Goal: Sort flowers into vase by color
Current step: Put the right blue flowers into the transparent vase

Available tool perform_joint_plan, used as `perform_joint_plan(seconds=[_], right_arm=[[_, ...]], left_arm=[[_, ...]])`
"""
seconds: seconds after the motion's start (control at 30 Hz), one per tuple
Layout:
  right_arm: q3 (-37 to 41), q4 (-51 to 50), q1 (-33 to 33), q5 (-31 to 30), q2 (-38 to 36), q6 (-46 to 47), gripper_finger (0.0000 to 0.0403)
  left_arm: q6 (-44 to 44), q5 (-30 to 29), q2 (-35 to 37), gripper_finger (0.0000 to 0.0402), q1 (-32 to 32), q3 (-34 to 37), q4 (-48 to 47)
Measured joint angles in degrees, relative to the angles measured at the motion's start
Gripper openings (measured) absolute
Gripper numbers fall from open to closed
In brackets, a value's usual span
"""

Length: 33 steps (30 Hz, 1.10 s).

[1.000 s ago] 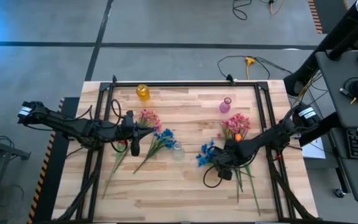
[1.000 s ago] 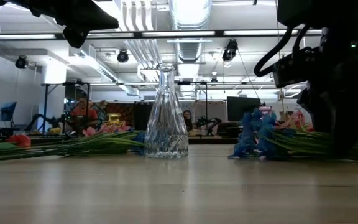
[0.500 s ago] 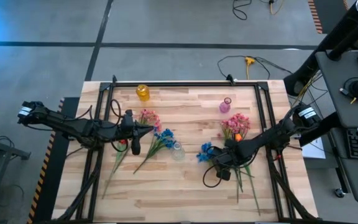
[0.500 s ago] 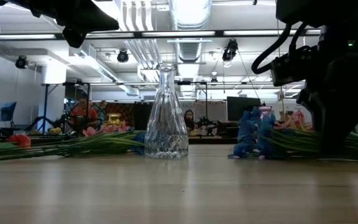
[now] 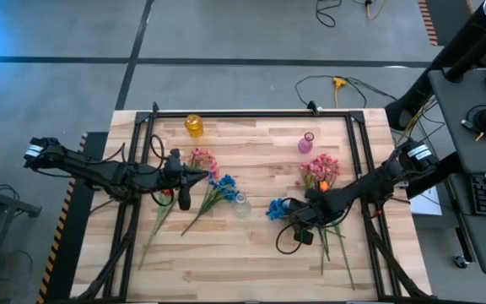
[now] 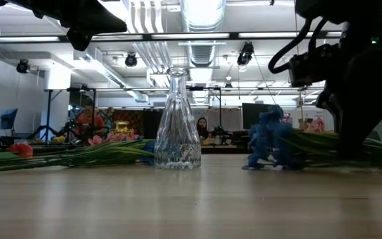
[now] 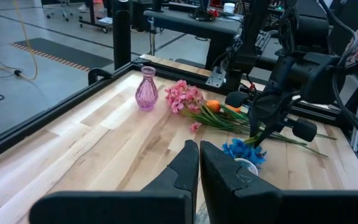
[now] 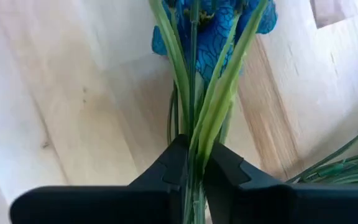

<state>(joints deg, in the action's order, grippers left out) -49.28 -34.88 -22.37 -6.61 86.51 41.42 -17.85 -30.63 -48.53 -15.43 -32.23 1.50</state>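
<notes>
My right gripper (image 5: pixel 291 213) is shut on a blue flower (image 5: pixel 277 207) right of the table's middle. Its blossom (image 6: pixel 268 141) sits low by the tabletop, right of the clear glass vase (image 6: pixel 176 119). Pink and orange flowers (image 5: pixel 320 169) lie on the table just beyond it. My left gripper (image 5: pixel 199 176) hovers shut above a second pile of pink and blue flowers (image 5: pixel 212 179), touching nothing. A yellow vase (image 5: pixel 193 125) and a pink vase (image 5: pixel 306 142) stand near the far edge. My right gripper pinches the blue flower's bundle of thin green stalks (image 8: pixel 197 149) between its two fingers (image 8: pixel 174 163), a short way behind the blossom (image 8: pixel 213 22). It comes slanting down from the table's right side. The stalks run on past the fingertips to the blossom.
A black frame rail (image 5: pixel 251 113) borders the table's far edge and runs down both sides. More green stalks (image 5: pixel 337 249) lie loose toward the near right. The clear vase (image 5: pixel 241 205) stands between the two flower piles. People and equipment show in the room beyond.
My right gripper has shut on the blue flower's stalks. The blue blossom has shifted a little toward the clear vase.
</notes>
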Motion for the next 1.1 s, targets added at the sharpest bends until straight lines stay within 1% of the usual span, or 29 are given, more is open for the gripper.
perform_joint_plan(seconds=[0.13,0.33,0.6,0.73,0.97,1.03,1.1], right_arm=[[0.0,0.8,0.0,-1.0,-1.7,-0.5,0.0029],[0.0,7.5,-0.4,-3.9,-5.4,-6.1,0.0029],[1.2,7.0,-4.3,-13.5,-12.0,-10.4,0.0029],[1.7,7.0,-6.7,-18.6,-16.1,-11.8,0.0028],[2.0,7.4,-9.1,-27.6,-22.5,-13.8,0.0028],[2.0,7.9,-9.3,-28.7,-23.9,-14.6,0.0028],[2.2,10.7,-9.3,-29.5,-25.1,-16.4,0.0028]], left_arm=[[0.0,0.0,0.0,0.0,0.0,0.0,0.0],[-0.2,0.0,0.0,0.0,0.0,0.0,0.0],[-4.4,0.0,-1.1,0.0,-0.6,0.0,0.4],[-4.7,0.0,-2.2,0.0,-0.7,0.0,1.5],[-0.9,0.1,-2.2,0.0,-0.7,0.0,5.0],[0.2,0.1,-2.0,0.0,-1.0,0.0,6.0],[0.9,0.1,-1.6,0.0,-1.4,0.0,6.0]])
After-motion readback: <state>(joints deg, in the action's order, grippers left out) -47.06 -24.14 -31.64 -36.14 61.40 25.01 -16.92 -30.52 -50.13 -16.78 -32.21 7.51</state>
